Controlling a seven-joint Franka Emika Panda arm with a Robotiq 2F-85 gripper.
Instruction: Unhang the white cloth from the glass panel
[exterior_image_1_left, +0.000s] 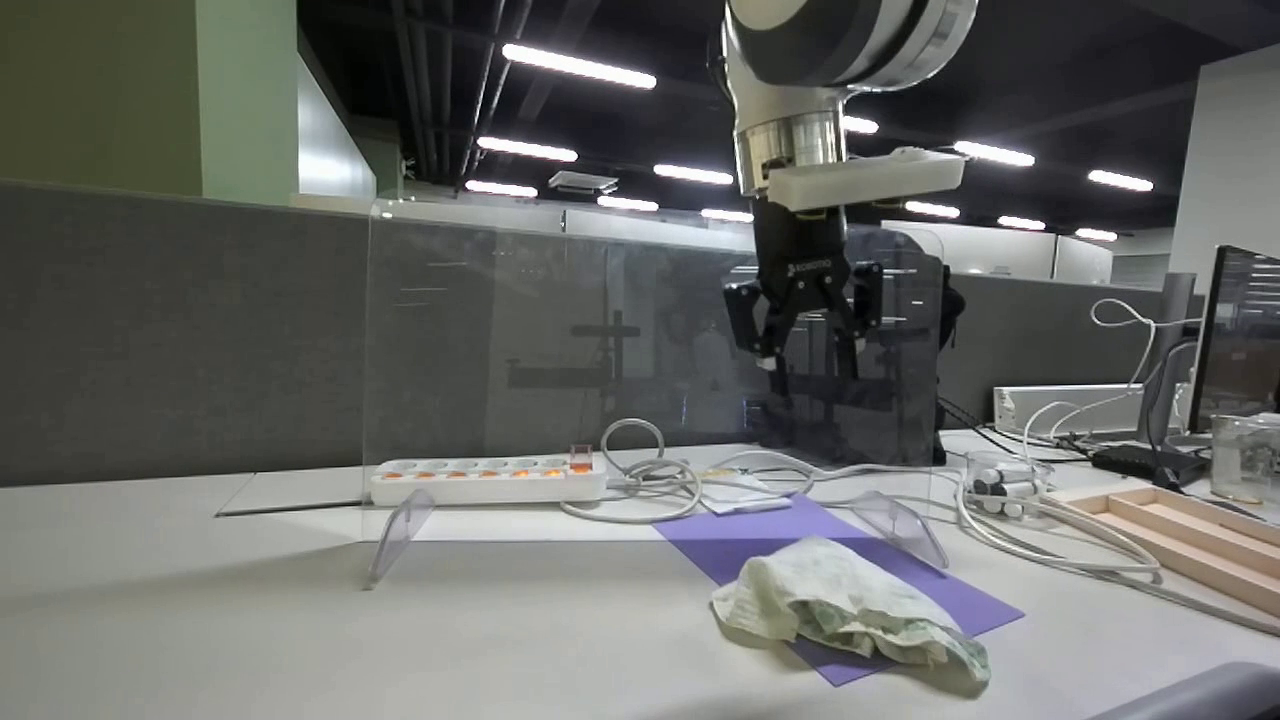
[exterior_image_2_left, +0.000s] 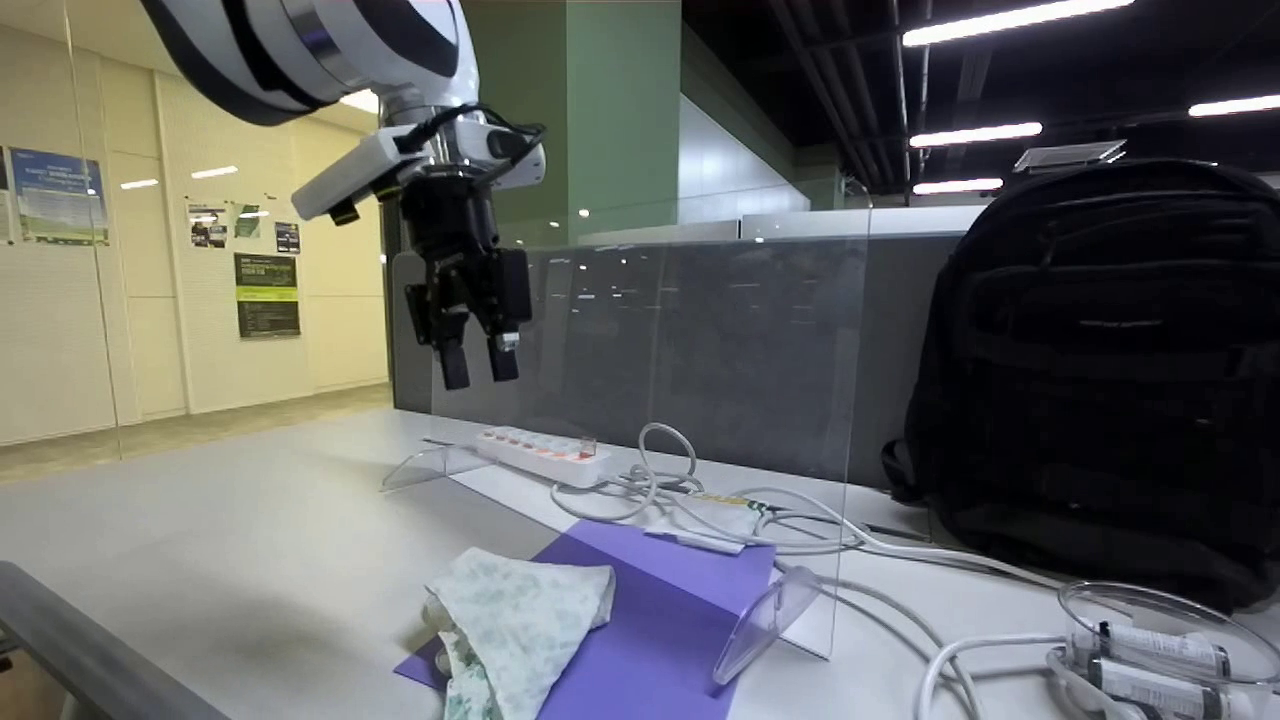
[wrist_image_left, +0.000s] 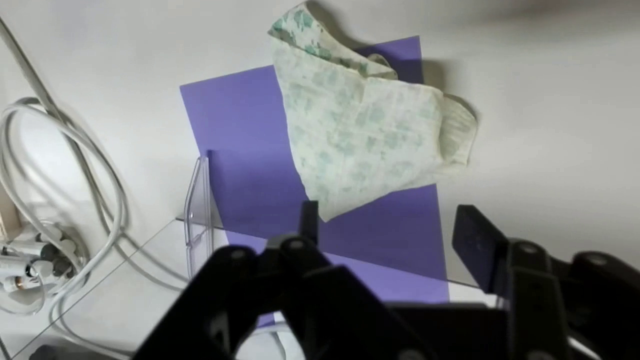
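The white cloth (exterior_image_1_left: 840, 600), with a faint green pattern, lies crumpled and folded on the table, partly over a purple sheet. It also shows in an exterior view (exterior_image_2_left: 530, 625) and in the wrist view (wrist_image_left: 360, 135). The clear glass panel (exterior_image_1_left: 560, 350) stands upright on two clear feet behind the cloth; it also shows in an exterior view (exterior_image_2_left: 720, 330). Nothing hangs on it. My gripper (exterior_image_1_left: 813, 380) is open and empty, high above the table and close to the panel, apart from the cloth. It also shows in an exterior view (exterior_image_2_left: 480, 378) and in the wrist view (wrist_image_left: 388, 212).
The purple sheet (exterior_image_1_left: 960, 600) runs under the panel. Behind the panel lie a white power strip (exterior_image_1_left: 490, 485) and loose cables (exterior_image_1_left: 660, 490). A black backpack (exterior_image_2_left: 1100, 390), a glass with vials (exterior_image_2_left: 1160, 665), a wooden tray (exterior_image_1_left: 1190, 540) and a monitor (exterior_image_1_left: 1240, 345) stand nearby.
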